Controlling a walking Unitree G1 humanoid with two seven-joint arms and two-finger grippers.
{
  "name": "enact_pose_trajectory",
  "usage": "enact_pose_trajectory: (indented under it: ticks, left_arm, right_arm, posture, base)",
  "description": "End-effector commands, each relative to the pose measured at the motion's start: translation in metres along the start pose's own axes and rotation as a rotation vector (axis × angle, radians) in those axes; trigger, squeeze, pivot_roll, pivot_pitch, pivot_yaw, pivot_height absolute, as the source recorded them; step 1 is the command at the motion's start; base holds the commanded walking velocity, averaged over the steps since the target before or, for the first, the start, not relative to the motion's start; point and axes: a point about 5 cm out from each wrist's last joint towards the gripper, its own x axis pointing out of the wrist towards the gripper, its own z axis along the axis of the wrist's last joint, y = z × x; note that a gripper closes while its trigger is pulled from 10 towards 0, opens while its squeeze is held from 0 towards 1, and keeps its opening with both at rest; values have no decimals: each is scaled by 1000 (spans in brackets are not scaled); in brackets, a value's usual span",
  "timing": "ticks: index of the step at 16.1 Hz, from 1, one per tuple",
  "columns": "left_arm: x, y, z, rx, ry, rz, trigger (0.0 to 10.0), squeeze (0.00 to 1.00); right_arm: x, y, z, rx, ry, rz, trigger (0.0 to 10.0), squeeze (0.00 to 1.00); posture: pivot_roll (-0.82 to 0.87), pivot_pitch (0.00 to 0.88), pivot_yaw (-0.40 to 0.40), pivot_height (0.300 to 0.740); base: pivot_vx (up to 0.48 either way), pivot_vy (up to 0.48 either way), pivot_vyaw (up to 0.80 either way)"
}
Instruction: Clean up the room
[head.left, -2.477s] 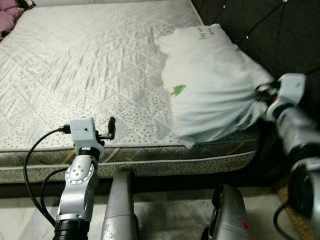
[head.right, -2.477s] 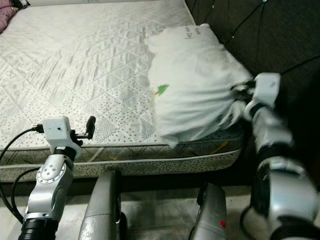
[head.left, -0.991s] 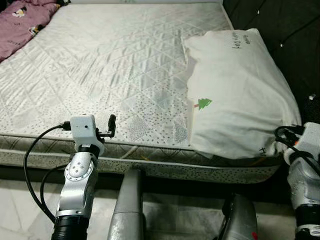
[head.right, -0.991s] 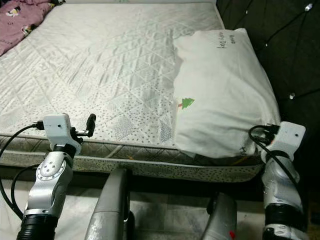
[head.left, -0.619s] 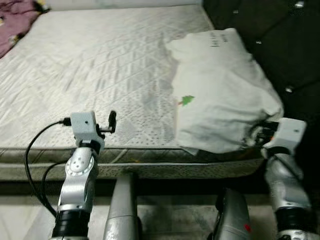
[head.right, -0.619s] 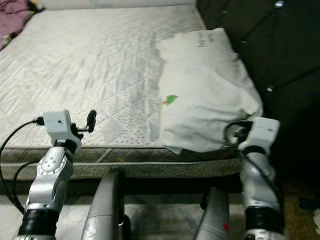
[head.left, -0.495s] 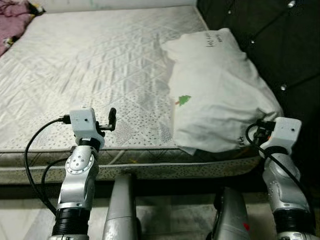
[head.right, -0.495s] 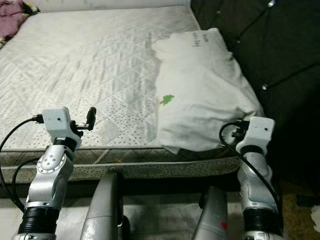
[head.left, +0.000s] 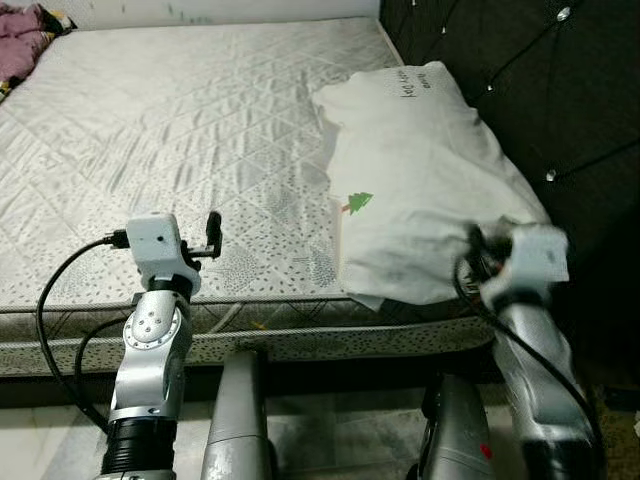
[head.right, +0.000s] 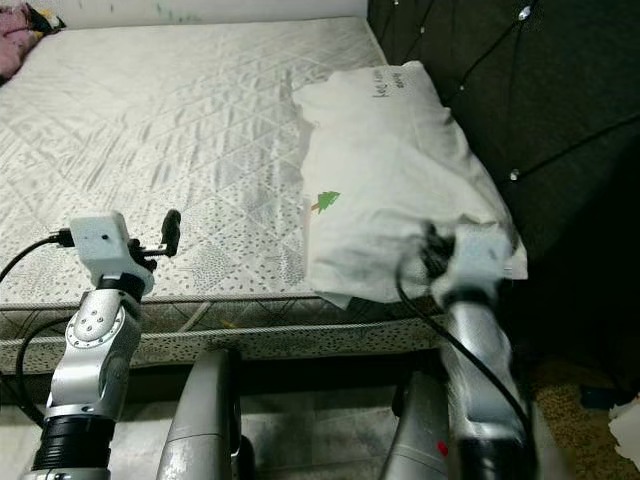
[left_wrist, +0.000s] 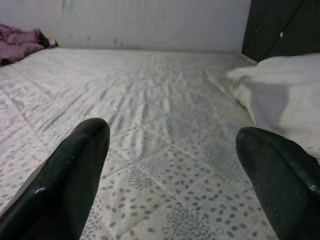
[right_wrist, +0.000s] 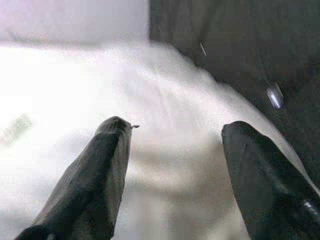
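Mattress (head.left: 180, 130) filled most of the head view, a bare quilted bed surface running from the near edge at 6 o'clock up to the pale wall at 12. Along its 3 o'clock side stood the dark tufted headboard (head.left: 540, 90).

Against that headboard lay the white pillow (head.left: 420, 190), the task's thing here, resting lengthwise on the mattress with a small green tree print facing up and its near corner reaching the bed's front edge. It looked properly placed at the head of the bed, so this part of the tidying appeared done, judging by how it lay.

At 11 o'clock, on the far corner of the mattress, a purple cloth (head.left: 25, 50) sat bunched up; that seemed the most obvious item left to deal with. A scrap of something pale showed on the floor at 4 o'clock, too small to identify.

The right tool (right_wrist: 172, 165) was at the pillow's near corner, motion-blurred in the head view; its wrist camera showed its two black fingers spread wide with pillow fabric beyond them, gripping nothing. The left tool (left_wrist: 175, 170) hovered at 7 o'clock over the mattress's front edge, fingers likewise apart and empty.
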Motion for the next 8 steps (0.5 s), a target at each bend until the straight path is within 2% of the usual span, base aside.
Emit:
enact_pose_trajectory:
  ticks: [1, 2, 5, 6, 8]
  left_arm:
    - [2, 0, 7, 0, -30, 5, 10000, 0]
    - [4, -1, 7, -2, -32, 4, 10000, 0]
    - [5, -1, 7, -3, -33, 5, 10000, 0]
    - [5, -2, 7, -1, -31, 5, 10000, 0]
    - [3, -3, 5, 1, -24, -2, 10000, 0]
  right_arm:
    - [0, 6, 6, 18, -24, 25, 10000, 1000]
    - [1, 15, 9, 47, -34, 40, 10000, 1000]
    - [5, 28, 16, 81, -57, 85, 10000, 1000]
    - [11, 32, 23, 90, -86, 94, 10000, 0]
    - [18, 34, 27, 96, -95, 87, 10000, 0]
  posture:
    - [-22, 0, 43, 526]
    - [-19, 0, 44, 526]
    - [-21, 0, 48, 526]
    - [-20, 0, 53, 536]
    - [-19, 0, 60, 561]
  base:
    - [0, 0, 0]
    - [0, 0, 0]
    - [0, 0, 0]
    - [0, 0, 0]
    - [0, 0, 0]
